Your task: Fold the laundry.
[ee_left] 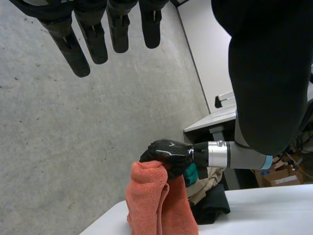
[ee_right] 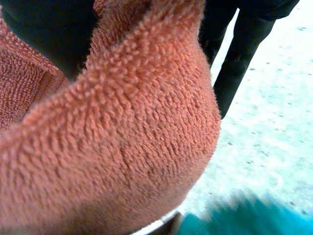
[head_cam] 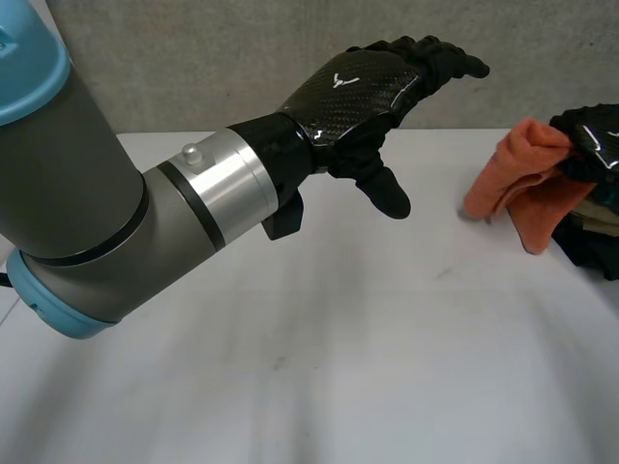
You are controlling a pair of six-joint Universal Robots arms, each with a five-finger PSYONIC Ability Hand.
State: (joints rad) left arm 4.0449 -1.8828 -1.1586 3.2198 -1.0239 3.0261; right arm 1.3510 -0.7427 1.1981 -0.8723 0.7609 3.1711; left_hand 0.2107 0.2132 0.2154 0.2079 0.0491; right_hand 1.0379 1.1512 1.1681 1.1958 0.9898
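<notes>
An orange towel (head_cam: 522, 184) hangs bunched at the table's far right, lifted off a pile of clothes. My right hand (head_cam: 592, 135) is shut on its upper edge; in the left wrist view the right hand (ee_left: 166, 154) clutches the top of the orange towel (ee_left: 159, 200), which droops toward the table. Seen from the right wrist, the orange towel (ee_right: 117, 137) lies thick against my palm with fingers (ee_right: 239, 58) beside it. My left hand (head_cam: 372, 82) hovers high over the table's middle, open, fingers (ee_left: 98, 39) straight and holding nothing.
A pile of dark, beige and teal clothes (head_cam: 595, 227) lies at the table's right edge under the towel; the same pile (ee_left: 208, 191) sits behind the towel. The white table (head_cam: 309, 367) stretches out in front. A grey wall (head_cam: 193, 58) stands behind.
</notes>
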